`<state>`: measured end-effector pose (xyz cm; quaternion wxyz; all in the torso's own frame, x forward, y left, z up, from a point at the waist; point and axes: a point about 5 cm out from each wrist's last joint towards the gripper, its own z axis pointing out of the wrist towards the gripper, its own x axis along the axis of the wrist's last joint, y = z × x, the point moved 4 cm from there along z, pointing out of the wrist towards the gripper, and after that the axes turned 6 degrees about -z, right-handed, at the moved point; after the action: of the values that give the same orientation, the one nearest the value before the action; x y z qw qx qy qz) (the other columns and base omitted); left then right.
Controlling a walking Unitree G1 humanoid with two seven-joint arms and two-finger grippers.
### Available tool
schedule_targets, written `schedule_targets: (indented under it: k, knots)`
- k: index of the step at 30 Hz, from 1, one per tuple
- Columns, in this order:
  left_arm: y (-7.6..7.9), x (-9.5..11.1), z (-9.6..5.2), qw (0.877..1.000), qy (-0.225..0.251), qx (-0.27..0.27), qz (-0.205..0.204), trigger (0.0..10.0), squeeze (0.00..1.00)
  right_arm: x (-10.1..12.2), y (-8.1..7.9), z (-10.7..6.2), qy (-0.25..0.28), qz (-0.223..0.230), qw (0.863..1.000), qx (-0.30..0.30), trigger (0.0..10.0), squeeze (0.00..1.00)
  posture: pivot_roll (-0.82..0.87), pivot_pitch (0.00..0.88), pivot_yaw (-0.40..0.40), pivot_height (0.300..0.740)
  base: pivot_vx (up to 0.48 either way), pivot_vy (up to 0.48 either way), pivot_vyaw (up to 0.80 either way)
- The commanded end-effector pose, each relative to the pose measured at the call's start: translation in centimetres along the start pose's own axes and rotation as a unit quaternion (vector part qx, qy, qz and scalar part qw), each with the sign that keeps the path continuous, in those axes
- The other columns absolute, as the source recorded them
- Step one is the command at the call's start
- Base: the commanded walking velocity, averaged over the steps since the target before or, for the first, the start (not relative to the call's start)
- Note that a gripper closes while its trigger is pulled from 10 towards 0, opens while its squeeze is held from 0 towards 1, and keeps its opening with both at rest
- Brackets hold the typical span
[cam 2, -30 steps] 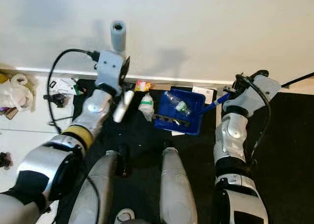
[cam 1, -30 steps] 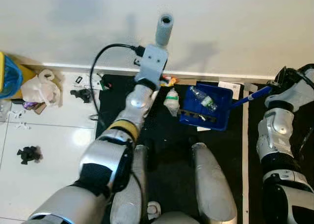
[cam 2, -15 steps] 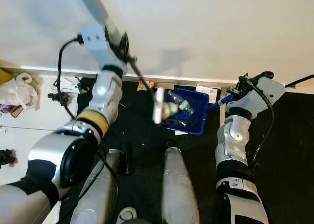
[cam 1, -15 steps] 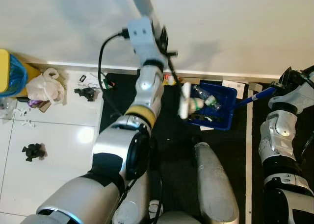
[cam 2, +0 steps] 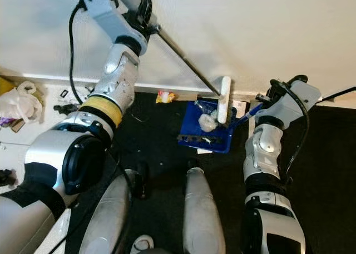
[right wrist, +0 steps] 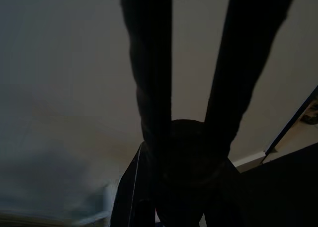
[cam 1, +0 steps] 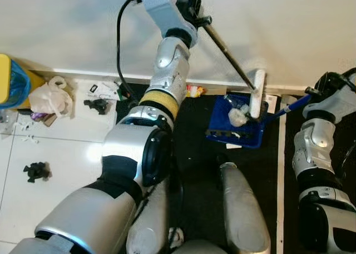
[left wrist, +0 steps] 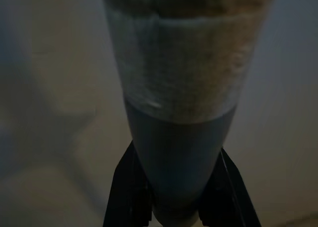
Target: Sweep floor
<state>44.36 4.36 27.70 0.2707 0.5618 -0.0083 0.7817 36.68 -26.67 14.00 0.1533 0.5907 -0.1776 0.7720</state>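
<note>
My left gripper [cam 1: 192, 4] is raised high against the wall, shut on the broom's grey handle [left wrist: 174, 117]. The dark shaft slants down to the right to the white brush head [cam 1: 257, 93], which stands over the far side of the blue dustpan [cam 1: 222, 133]. Crumpled white and clear plastic litter [cam 1: 238, 115] lies inside the pan next to the brush. At the right, my right gripper [cam 1: 314, 93] is shut on the dustpan's blue handle [cam 1: 293, 103]; its two fingers [right wrist: 149, 88] close around the handle's dark end.
The dustpan sits on a black mat [cam 1: 194, 148] along the white wall. An orange wrapper [cam 1: 194, 90] lies by the baseboard. On the white tiles to the left are a yellow bin [cam 1: 10, 81], a white bag [cam 1: 50, 98] and black scraps [cam 1: 34, 170]. My legs stand below.
My left arm swung up and the brush head swept right across the mat, pushing the white bottle into the dustpan. The right arm and dustpan have barely moved.
</note>
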Motion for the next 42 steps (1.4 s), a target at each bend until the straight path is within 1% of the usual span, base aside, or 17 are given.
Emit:
schedule_targets:
  k: [1,2,5,7,10,14,17,19,20,21,23,25,28,33,35,36,42]
  knots:
    - [-2.4,0.0,-0.9,0.998,-0.013,0.005,0.057,10.0,0.0,-3.5,-0.3,-1.8,-0.072,0.009,0.997,0.007,10.0,0.0,-0.05,0.383,0.075,0.74,0.0,0.0,0.0]
    - [-2.4,0.0,-0.9,0.998,-0.013,0.005,0.057,10.0,0.0,-3.5,-0.3,-1.8,-0.072,0.009,0.997,0.007,10.0,0.0,-0.05,0.383,0.075,0.74,0.0,0.0,0.0]
    - [-6.0,3.0,-1.8,0.993,0.018,0.018,0.115,10.0,0.0,-3.5,-0.8,-1.5,-0.077,0.018,0.997,0.015,10.0,0.0,-0.05,0.353,0.072,0.74,0.0,0.0,0.0]
    - [-6.0,3.0,-1.8,0.993,0.018,0.018,0.115,10.0,0.0,-3.5,-0.8,-1.5,-0.077,0.018,0.997,0.015,10.0,0.0,-0.05,0.353,0.072,0.74,0.0,0.0,0.0]
    - [-8.2,5.6,-2.6,0.987,0.036,0.03,0.155,10.0,0.0,-3.2,-1.0,-1.0,-0.074,0.023,0.997,0.02,10.0,0.0,-0.04,0.33,0.07,0.74,0.0,0.0,0.0]
    - [-9.8,8.3,-3.4,0.979,0.079,0.051,0.181,10.0,0.0,-3.0,-1.0,-0.7,-0.071,0.024,0.997,0.025,10.0,0.0,-0.03,0.322,0.066,0.74,0.0,0.0,0.0]
    - [-10.9,8.4,-4.1,0.975,0.08,0.07,0.195,10.0,0.0,-3.0,-0.8,-0.6,-0.072,0.022,0.997,0.027,10.0,0.0,-0.02,0.325,0.062,0.74,0.0,0.0,0.0]
    - [-12.2,6.4,-5.3,0.966,0.045,0.086,0.241,10.0,0.0,-3.2,-0.6,-0.7,-0.073,0.019,0.997,0.026,10.0,0.0,-0.02,0.34,0.057,0.74,0.0,0.0,0.0]
    - [-12.2,6.4,-5.3,0.966,0.045,0.086,0.241,10.0,0.0,-3.2,-0.6,-0.7,-0.073,0.019,0.997,0.026,10.0,0.0,-0.02,0.34,0.057,0.74,0.0,0.0,0.0]
    - [-12.9,3.9,-6.3,0.96,0.003,0.089,0.264,10.0,0.0,-3.3,-0.6,-0.9,-0.074,0.019,0.997,0.025,10.0,0.0,-0.03,0.355,0.057,0.74,0.0,0.0,0.0]
    - [-12.9,3.9,-6.3,0.96,0.003,0.089,0.264,10.0,0.0,-3.3,-0.6,-0.9,-0.074,0.019,0.997,0.025,10.0,0.0,-0.03,0.355,0.057,0.74,0.0,0.0,0.0]
    - [-13.1,1.3,-7.3,0.953,-0.036,0.087,0.289,10.0,0.0,-3.4,-0.6,-1.1,-0.073,0.017,0.997,0.025,10.0,0.0,-0.05,0.391,0.059,0.74,0.0,0.0,0.0]
    - [-13.0,0.2,-7.8,0.949,-0.051,0.084,0.298,10.0,0.0,-3.5,-0.5,-1.2,-0.072,0.016,0.997,0.026,10.0,0.0,-0.05,0.405,0.058,0.74,0.0,0.0,0.0]
    - [-10.9,-4.1,-9.1,0.952,-0.059,0.069,0.291,10.0,0.0,-3.3,-0.6,-1.8,-0.062,0.013,0.998,0.028,10.0,0.0,-0.11,0.499,0.061,0.74,0.0,0.0,0.0]
    - [-10.9,-4.1,-9.1,0.952,-0.059,0.069,0.291,10.0,0.0,-3.3,-0.6,-1.8,-0.062,0.013,0.998,0.028,10.0,0.0,-0.11,0.499,0.061,0.74,0.0,0.0,0.0]
    - [-9.7,-6.0,-9.7,0.951,-0.074,0.05,0.297,10.0,0.0,-2.9,-0.9,-2.0,-0.053,0.012,0.998,0.03,10.0,0.0,-0.15,0.543,0.059,0.74,0.0,0.0,0.0]
    - [-8.2,-7.6,-9.9,0.953,-0.081,0.034,0.29,10.0,0.0,-2.4,-1.2,-2.2,-0.041,0.012,0.999,0.031,10.0,0.0,-0.18,0.556,0.055,0.74,0.0,0.0,0.0]
